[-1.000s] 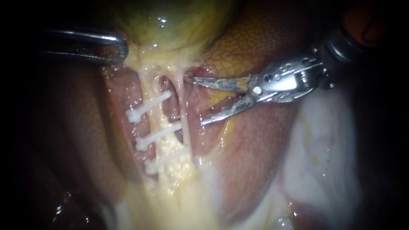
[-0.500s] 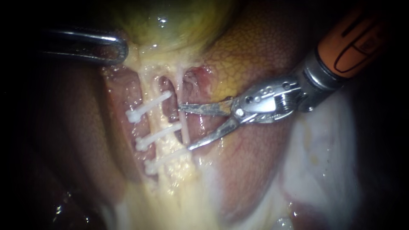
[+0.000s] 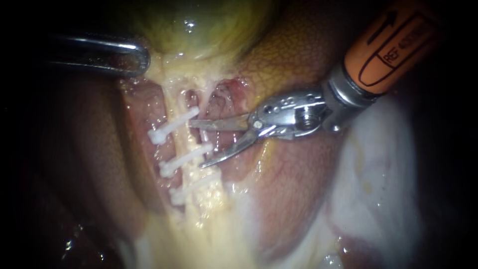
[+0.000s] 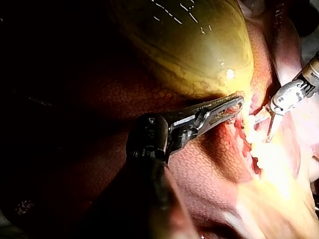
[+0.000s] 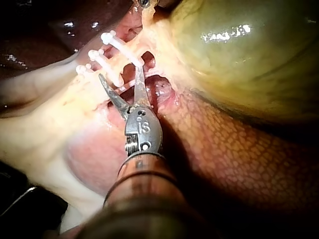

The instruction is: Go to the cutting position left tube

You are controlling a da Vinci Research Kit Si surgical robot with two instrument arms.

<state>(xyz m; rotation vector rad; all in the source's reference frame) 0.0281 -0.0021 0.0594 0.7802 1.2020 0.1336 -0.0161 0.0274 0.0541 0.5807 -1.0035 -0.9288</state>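
Gallbladder [image 3: 199, 25] clamped by the left instrument [image 3: 142, 59], right instrument's [image 3: 196, 143] blades spread just beside the clipped left tube [image 3: 182, 138]: its bare bit between top clip [image 3: 172, 124] and middle clip [image 3: 185, 158] should be straddled squarely.

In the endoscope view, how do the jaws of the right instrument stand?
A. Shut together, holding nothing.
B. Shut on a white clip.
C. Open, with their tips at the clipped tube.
C: a clear gap shows between the two blades of the right instrument, and their tips reach the clipped tube without closing on anything.
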